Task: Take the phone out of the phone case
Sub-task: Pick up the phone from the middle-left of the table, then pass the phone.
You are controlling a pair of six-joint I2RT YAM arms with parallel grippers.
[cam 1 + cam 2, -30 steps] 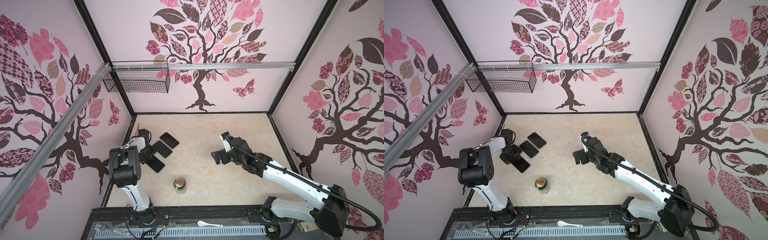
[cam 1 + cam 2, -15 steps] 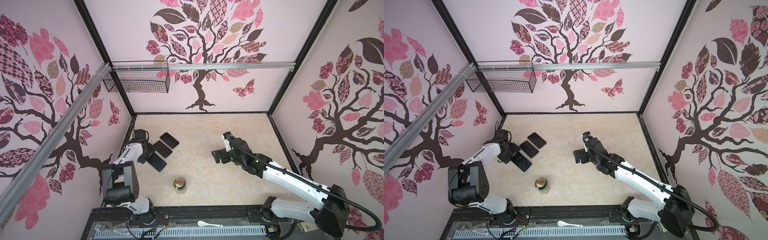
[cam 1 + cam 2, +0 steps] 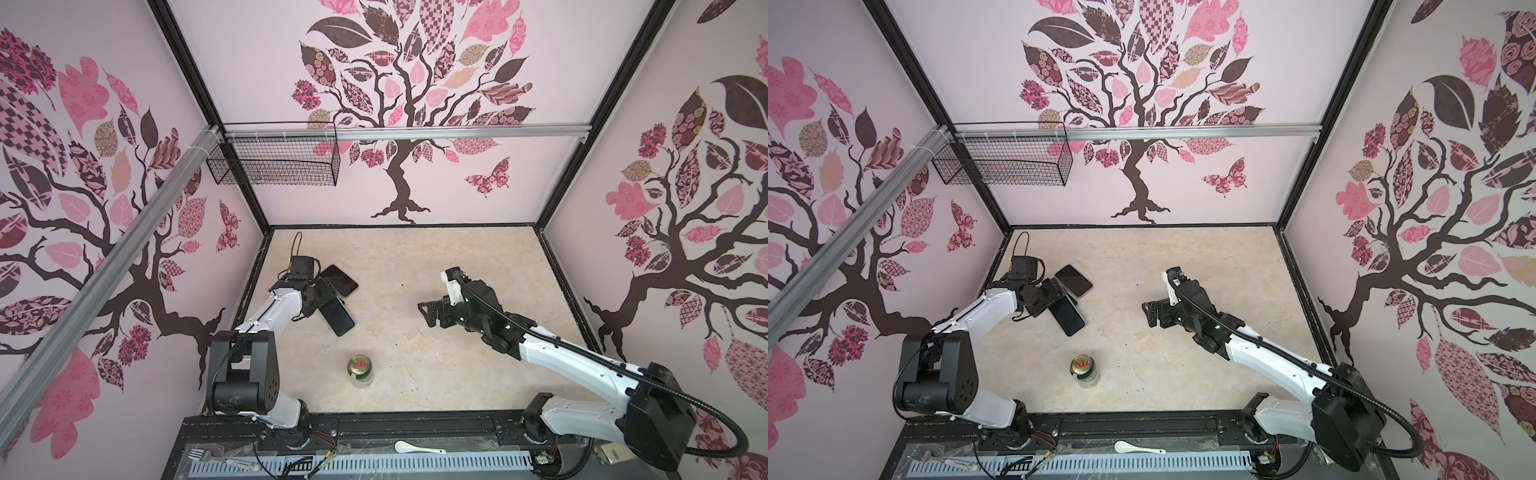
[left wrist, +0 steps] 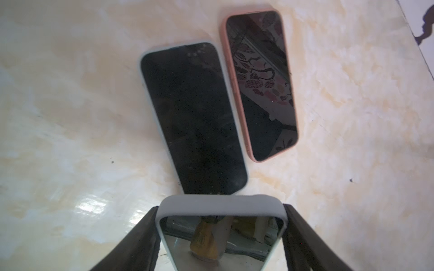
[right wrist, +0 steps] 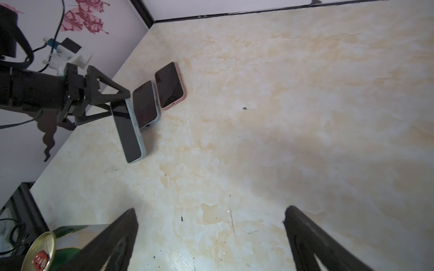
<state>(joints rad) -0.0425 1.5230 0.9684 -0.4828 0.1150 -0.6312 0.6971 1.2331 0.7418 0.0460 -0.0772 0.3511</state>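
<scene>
On the table's left side in both top views, the left gripper (image 3: 322,293) pinches 1 end of the grey-cased phone (image 3: 340,319), which angles toward the can (image 3: 359,368). The pink-cased phone (image 3: 341,280) lies just beyond the gripper. The right gripper (image 3: 428,313) hangs over the table (image 3: 457,249), well apart from them, fingers spread with nothing between them.

In the left wrist view, 2 black fingers (image 4: 138,241) press the long sides of the grey case, with the phone seated inside it. Past its end lie a second phone (image 4: 192,117) and the pink-cased phone (image 4: 260,84), side by side, screens up.

In the right wrist view, the grey-cased phone (image 5: 129,133) is tilted, gripped end raised and lower end at the table, its edge close against the second phone (image 5: 145,105). The right fingers (image 5: 122,230) stand wide apart over bare table
</scene>
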